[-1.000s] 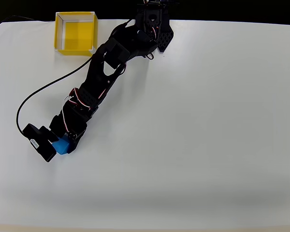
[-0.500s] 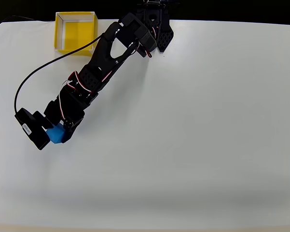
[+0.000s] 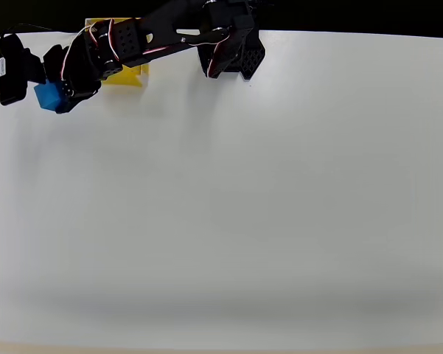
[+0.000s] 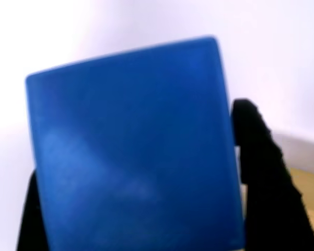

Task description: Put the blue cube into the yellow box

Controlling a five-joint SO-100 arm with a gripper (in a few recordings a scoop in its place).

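- blue cube (image 3: 51, 96): solid, matte, plain faces, sharp edges; in the overhead view it sits at the far-left of the table, between the black parts of the arm's tip; in the wrist view (image 4: 130, 151) one flat face takes most of the picture, slightly tilted, with soft dull highlights and no markings
- gripper (image 3: 48, 94): clamped on the blue cube; black plastic fingers (image 4: 261, 172) press against the cube's right and left sides in the wrist view, right one clearly touching the cube's edge
- arm (image 3: 155, 40): black printed links with red/white wiring showing, stretched left along the table's far edge from its base (image 3: 239, 51) at far centre; a black block (image 3: 13, 63) at its left tip, just left of the cube
- yellow box (image 3: 129, 74): mostly covered by the arm in the overhead view, only a strip of yellow wall shows just right of the cube; inside not visible, cannot tell contents; cube is left of it, not over it
- table (image 3: 265, 206): white, smooth, matte; dark band beyond its far edge
- wrist view adds: a pale yellowish patch (image 4: 308, 188) at lower right behind the right finger, too blurred to identify; white background above the cube
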